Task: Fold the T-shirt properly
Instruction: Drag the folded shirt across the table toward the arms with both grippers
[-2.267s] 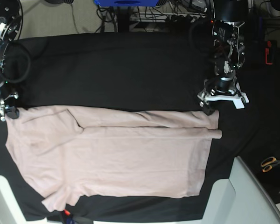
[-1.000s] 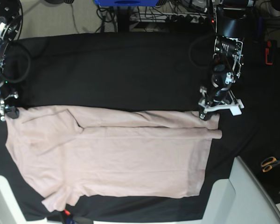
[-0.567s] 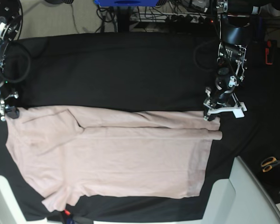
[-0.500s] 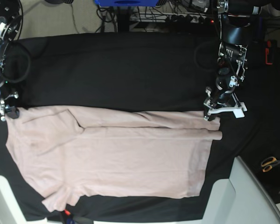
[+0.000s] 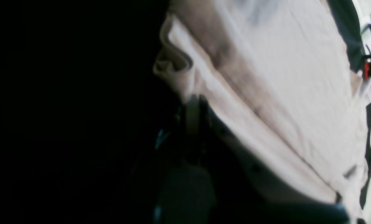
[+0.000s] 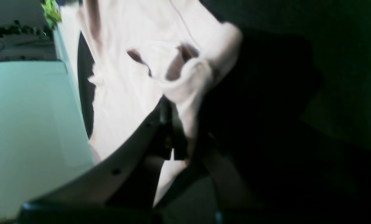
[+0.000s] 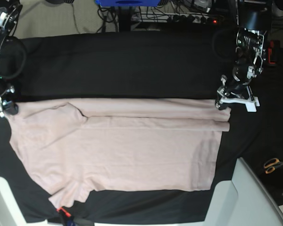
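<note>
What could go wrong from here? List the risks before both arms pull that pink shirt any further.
1. The left gripper pinches only a thin bunched corner of the T-shirt; it may slip free under tension.
2. The right gripper also grips just an edge, so an uneven pull could skew the fold.
3. The sleeve near the front table edge could bunch up on the black tablecloth.
</note>
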`<action>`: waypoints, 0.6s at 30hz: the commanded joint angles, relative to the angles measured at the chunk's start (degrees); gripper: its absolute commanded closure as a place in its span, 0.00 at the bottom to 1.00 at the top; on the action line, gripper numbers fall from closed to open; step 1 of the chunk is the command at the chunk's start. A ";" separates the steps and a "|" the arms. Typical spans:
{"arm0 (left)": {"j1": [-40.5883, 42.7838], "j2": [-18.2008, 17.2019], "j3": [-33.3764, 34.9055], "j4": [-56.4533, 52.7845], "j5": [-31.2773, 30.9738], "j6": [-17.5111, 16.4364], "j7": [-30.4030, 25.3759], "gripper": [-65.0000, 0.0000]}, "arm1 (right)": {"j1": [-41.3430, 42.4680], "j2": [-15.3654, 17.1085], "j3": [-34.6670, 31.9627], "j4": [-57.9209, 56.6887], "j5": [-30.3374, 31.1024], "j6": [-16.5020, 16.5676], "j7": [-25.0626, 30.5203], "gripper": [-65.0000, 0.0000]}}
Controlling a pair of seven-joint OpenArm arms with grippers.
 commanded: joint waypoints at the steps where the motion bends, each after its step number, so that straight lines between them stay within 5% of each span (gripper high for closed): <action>1: 0.39 -1.41 -0.44 2.29 -0.35 -0.59 -0.51 1.00 | 0.64 1.36 0.38 0.75 0.89 0.97 0.29 1.00; 10: 8.21 -1.94 -0.44 8.97 -0.35 -0.59 -0.51 1.00 | -6.48 0.05 0.73 11.21 1.06 0.62 -0.59 1.00; 18: 14.02 -2.38 -0.53 14.59 -0.35 -0.59 -0.51 1.00 | -10.79 -2.59 10.14 15.17 0.89 0.62 -9.29 1.00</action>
